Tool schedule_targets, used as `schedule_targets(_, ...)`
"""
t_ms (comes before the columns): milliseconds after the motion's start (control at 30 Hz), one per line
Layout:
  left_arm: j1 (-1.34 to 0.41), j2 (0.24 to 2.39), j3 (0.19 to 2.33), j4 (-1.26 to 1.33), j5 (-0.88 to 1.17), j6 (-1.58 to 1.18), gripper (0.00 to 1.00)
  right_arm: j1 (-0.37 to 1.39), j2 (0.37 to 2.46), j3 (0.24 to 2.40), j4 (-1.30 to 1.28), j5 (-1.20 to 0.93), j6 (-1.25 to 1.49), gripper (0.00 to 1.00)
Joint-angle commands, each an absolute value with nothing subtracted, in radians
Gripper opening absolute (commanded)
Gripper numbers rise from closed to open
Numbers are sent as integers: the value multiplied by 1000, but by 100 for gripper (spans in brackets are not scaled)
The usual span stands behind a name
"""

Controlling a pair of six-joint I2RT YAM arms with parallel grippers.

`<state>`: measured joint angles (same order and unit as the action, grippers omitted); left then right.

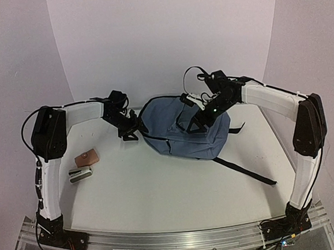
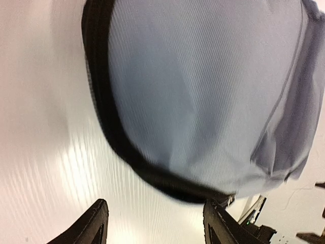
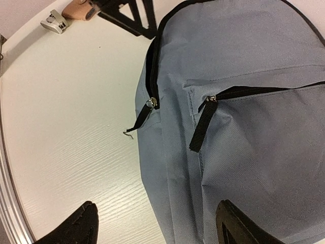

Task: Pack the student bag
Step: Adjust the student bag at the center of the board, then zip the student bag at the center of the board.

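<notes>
1. Nearest you on the table (image 1: pixel 161 200), left of centre, lie two small loose things: one white-and-grey item (image 1: pixel 79 174) and, just behind it, one tan item (image 1: pixel 87 158); what they are I cannot tell; both sit well apart from the bag.
2. One student bag (image 1: pixel 158 123) lies toward the far side, front panel up, one black strap (image 1: pixel 249 172) trailing to the near right; both zips look shut as far as shown.
3. Your right gripper (image 3: pixel 156 203) hangs over the front panel, jaws spread and empty; two pulls lie ahead of it, the main zip pull (image 3: pixel 151 103) and the pocket pull (image 3: pixel 203 127) just beside; I judge the main one is your left gripper's target; pinch its tab squarely and draw along the teeth, not upward.
4. Your left gripper (image 2: pixel 155 203) sits at the bag's edge, jaws apart, gripping nothing; use it for the main zip pull.
</notes>
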<state>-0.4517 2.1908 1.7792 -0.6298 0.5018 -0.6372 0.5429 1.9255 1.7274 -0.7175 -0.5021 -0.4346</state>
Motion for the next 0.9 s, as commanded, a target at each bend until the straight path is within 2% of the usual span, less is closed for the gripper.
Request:
schedule_targets(0,-531,1950,1623,-611,456,-586,64,560,1927,1765,-683,-467,-406,73)
schedule_targets(167,-618,1934,1549,-543,485,-612,59,565,1947,1763,-674,-445,-372,70)
schedule_targets(433,-688,2157,1753,-584,502,-583,46,564,1944,1752,-675,-427,-342,68)
schedule_targets(667,-690,2263,1879,-605,482,-574,40,563,1923,1713,-674,-405,-341,68)
schedule_targets(733,-691,2274,1891,-606,480,-572,36,564,1919,1697,-675,-398,-347,68)
schedule_targets(867,-691,2266,1877,-595,477,-577,20,563,1916,1677,-672,-383,-354,67)
